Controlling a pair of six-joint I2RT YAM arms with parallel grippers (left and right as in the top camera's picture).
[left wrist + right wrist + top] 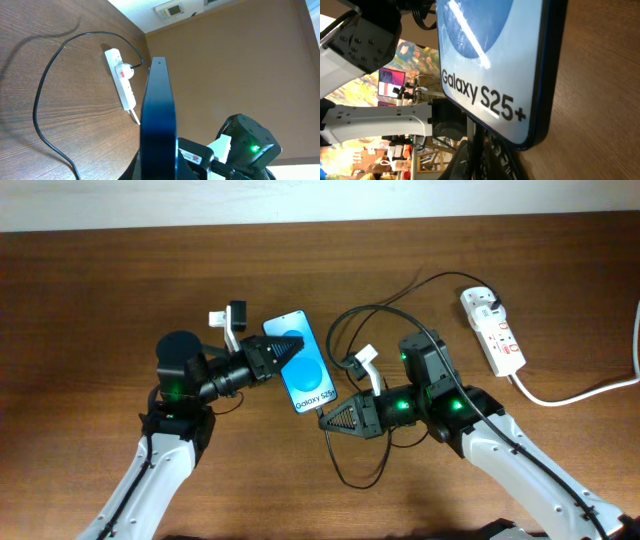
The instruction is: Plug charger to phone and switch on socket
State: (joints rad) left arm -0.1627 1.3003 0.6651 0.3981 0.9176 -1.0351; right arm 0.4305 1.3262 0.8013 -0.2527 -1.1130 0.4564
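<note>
The phone (308, 375), with a blue screen reading "Galaxy S25+", is held face up, slightly tilted, above the table. My left gripper (283, 348) is shut on its upper part; the left wrist view shows its dark edge (159, 110). My right gripper (335, 418) is shut on the charger's connector end (476, 142), right at the phone's bottom edge (530, 140). I cannot tell whether the tip is inserted. The charger cable (440, 277) loops back to its black plug (490, 304) in the white socket (492, 330). The socket also shows in the left wrist view (123, 82).
The socket's thick white cord (580, 392) runs off to the right edge. Slack charger cable (352, 480) curls on the table below my right gripper and across the left wrist view (42, 95). The wooden table (90, 300) spans the whole view.
</note>
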